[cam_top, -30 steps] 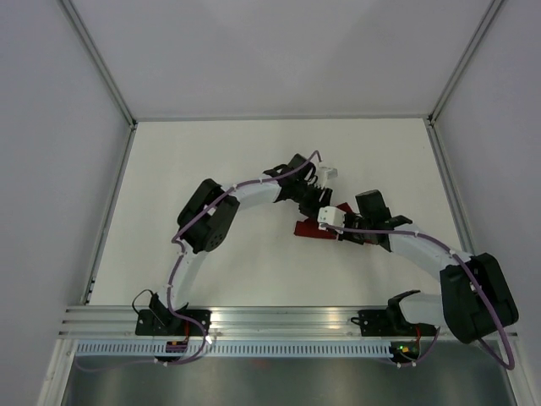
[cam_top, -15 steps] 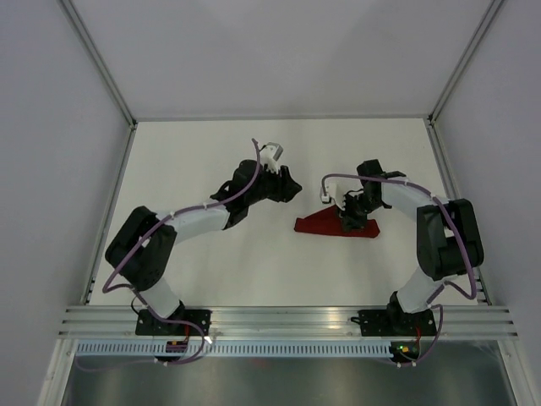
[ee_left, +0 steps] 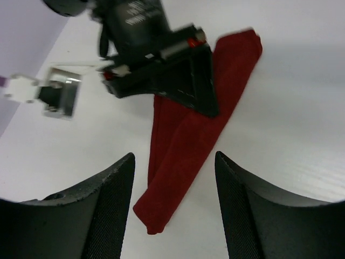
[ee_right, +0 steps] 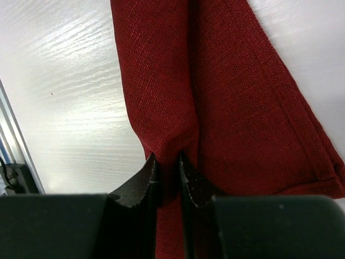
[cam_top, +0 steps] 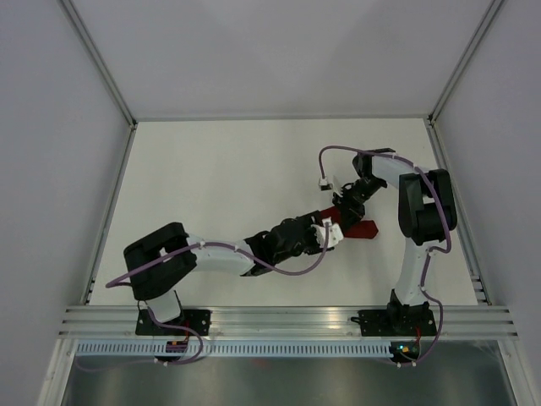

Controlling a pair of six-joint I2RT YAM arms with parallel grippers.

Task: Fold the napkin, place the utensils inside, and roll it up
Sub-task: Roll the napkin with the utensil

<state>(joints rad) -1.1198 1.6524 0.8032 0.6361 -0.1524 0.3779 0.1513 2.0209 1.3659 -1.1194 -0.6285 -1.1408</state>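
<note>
While the napkin [cam_top: 362, 228] lay on the table [cam_top: 211, 169] right of centre, folded into a long, narrow strip, both arms reached in to it. The left arm [cam_top: 220, 252] stretched low across the table from its base at the near left. The left gripper [ee_left: 173, 159] stood at the near end of the strip with its jaws wide apart, and nothing was clamped between them. From the left wrist, the strip's rounded near end showed in the gap between the two dark fingers [ee_left: 108, 199] and ran away from them toward the upper right. Whether those fingers touched the cloth or the table, I could not tell.

The right arm [cam_top: 418, 211] stood folded up over the right side of the table, its forearm angled down to the napkin. The right gripper [ee_right: 167, 164] sat on the strip farther along, past its middle as the left wrist saw it. Its jaws were nearly together, pinched on a raised ridge of red cloth that ran lengthwise along the strip. Beside that ridge, the weave lay flat on the table, with a stitched hem along the outer edge. A lengthwise crease showed where the layers overlapped.
</note>
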